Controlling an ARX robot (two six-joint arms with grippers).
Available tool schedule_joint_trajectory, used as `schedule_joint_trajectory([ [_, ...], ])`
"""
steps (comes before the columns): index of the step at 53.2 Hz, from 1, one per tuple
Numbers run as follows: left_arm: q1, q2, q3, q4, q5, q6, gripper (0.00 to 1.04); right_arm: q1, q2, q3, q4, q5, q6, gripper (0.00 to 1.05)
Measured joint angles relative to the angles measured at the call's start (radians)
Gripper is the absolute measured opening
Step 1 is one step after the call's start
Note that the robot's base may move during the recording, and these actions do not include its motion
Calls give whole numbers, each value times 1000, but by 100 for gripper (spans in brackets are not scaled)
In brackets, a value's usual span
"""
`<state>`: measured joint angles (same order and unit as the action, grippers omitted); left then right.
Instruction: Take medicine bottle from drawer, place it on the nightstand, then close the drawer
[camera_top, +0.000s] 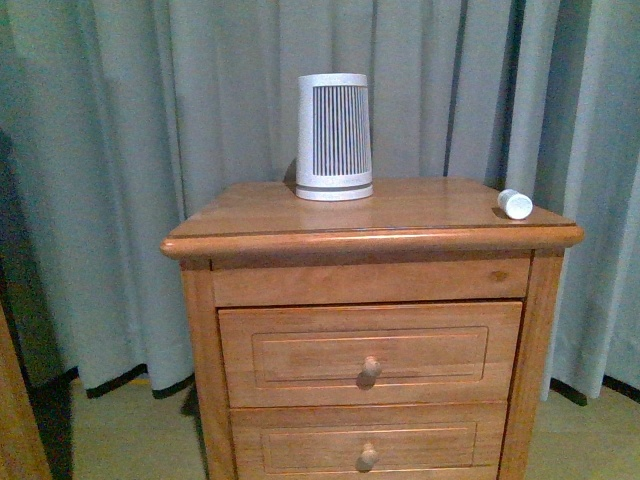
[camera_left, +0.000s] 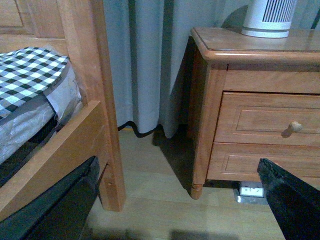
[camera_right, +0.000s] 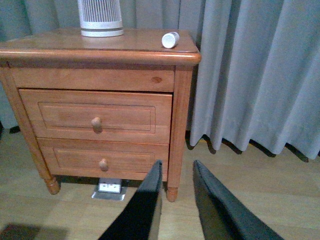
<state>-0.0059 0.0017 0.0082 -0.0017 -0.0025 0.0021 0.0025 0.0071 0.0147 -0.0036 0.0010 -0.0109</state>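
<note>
The medicine bottle (camera_top: 515, 204) lies on its side on the nightstand (camera_top: 420, 208) top near the right edge; it also shows in the right wrist view (camera_right: 170, 39). The upper drawer (camera_top: 370, 352) is pushed in, flush with the front, also seen in the right wrist view (camera_right: 96, 116) and the left wrist view (camera_left: 272, 119). Neither arm shows in the front view. My left gripper (camera_left: 180, 200) is open and empty, low over the floor left of the nightstand. My right gripper (camera_right: 176, 170) is partly open and empty, low in front of the nightstand's right front leg.
A large white-and-grey ribbed cylinder (camera_top: 334, 136) stands at the back of the nightstand top. Grey curtains (camera_top: 120, 150) hang behind. A wooden bed frame (camera_left: 85, 100) with checked bedding stands left of the nightstand. A floor socket (camera_right: 110, 187) sits under the nightstand. The lower drawer (camera_top: 368, 450) is shut.
</note>
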Motion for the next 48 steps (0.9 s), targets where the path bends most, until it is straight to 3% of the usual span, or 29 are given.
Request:
schedule_joint_trajectory([
  [5,0,0,0,0,0,0,98,0,0,0,0,0,0,45],
  [8,0,0,0,0,0,0,98,0,0,0,0,0,0,61],
  [21,0,0,0,0,0,0,98,0,0,0,0,0,1,99],
  [48,0,0,0,0,0,0,98,0,0,0,0,0,3,98],
])
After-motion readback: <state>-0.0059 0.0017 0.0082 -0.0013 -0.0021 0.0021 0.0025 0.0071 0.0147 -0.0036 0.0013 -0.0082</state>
